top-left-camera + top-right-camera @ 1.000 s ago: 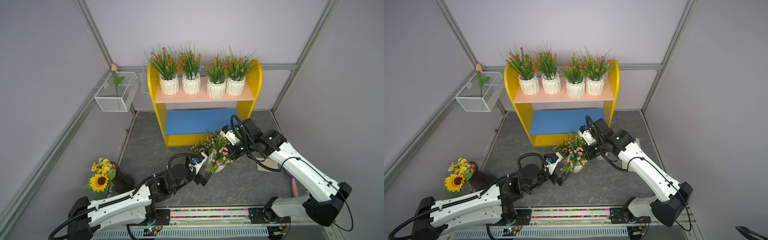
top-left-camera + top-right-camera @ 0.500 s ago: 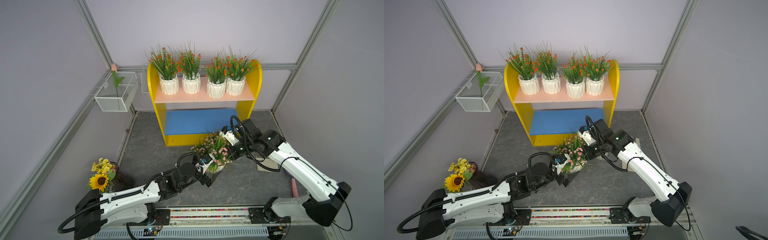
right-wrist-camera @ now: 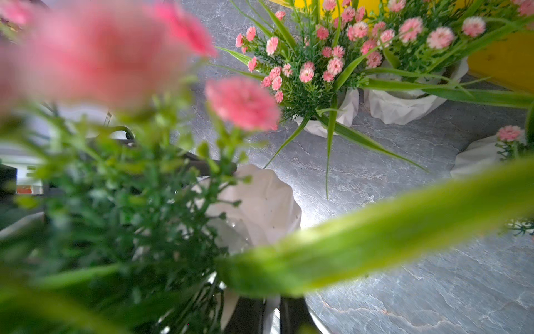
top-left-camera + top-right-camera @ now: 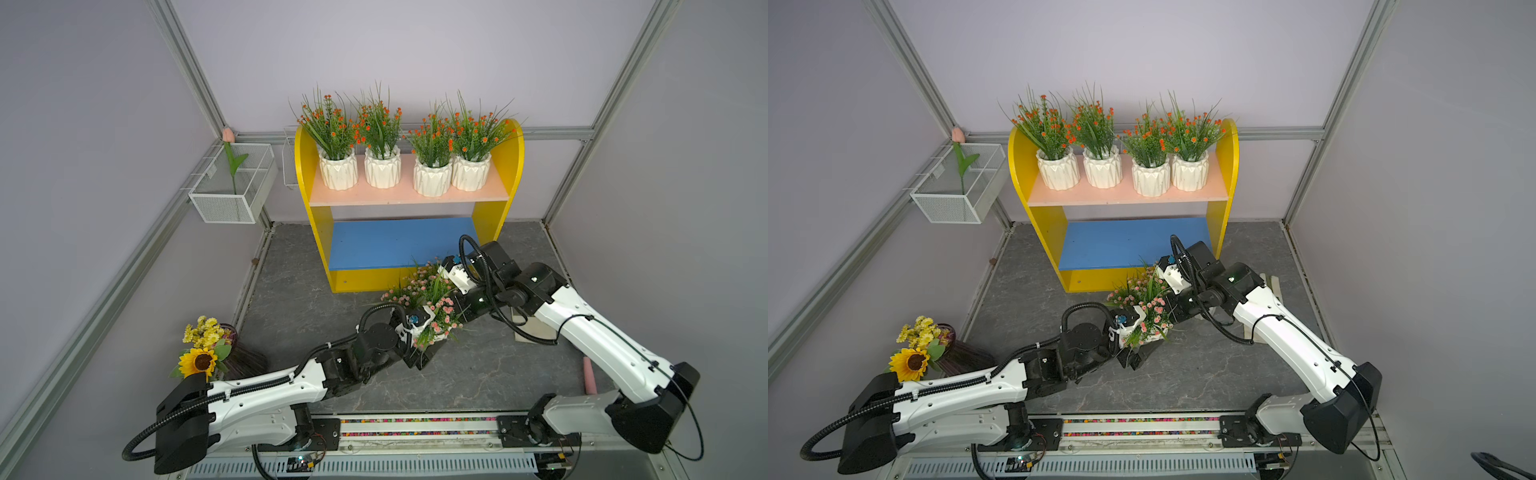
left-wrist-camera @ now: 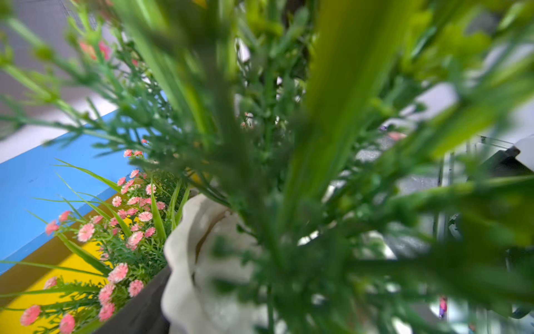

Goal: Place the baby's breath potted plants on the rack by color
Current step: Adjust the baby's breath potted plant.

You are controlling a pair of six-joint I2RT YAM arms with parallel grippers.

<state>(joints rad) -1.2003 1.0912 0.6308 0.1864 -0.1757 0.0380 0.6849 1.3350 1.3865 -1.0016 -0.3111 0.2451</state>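
Note:
The yellow rack (image 4: 494,174) (image 4: 1017,166) stands at the back. Several orange baby's breath potted plants (image 4: 338,166) (image 4: 1059,170) line its salmon upper board. Its blue lower board (image 4: 395,243) (image 5: 31,179) is bare. Pink-flowered plants (image 4: 415,286) (image 3: 303,69) (image 5: 127,225) cluster on the floor before the rack. My right gripper (image 4: 459,309) (image 3: 271,312) is shut on the rim of the nearest pink plant's pot (image 3: 260,208) (image 4: 1150,336). My left gripper (image 4: 432,349) (image 4: 1142,345) straddles that same pot (image 5: 196,260). One dark finger (image 5: 135,309) lies against its wall; foliage hides the other.
A white wire basket (image 4: 232,187) with a tulip stem hangs on the left wall. A sunflower bouquet (image 4: 203,353) sits at the left floor edge. A beige flat board (image 4: 532,332) lies under my right arm. A pink stick (image 4: 588,374) lies at the right.
My left arm has reached forward and right, bringing its jaws around the pink plant's pot. The right arm has stayed put with the pot rim in its grip.

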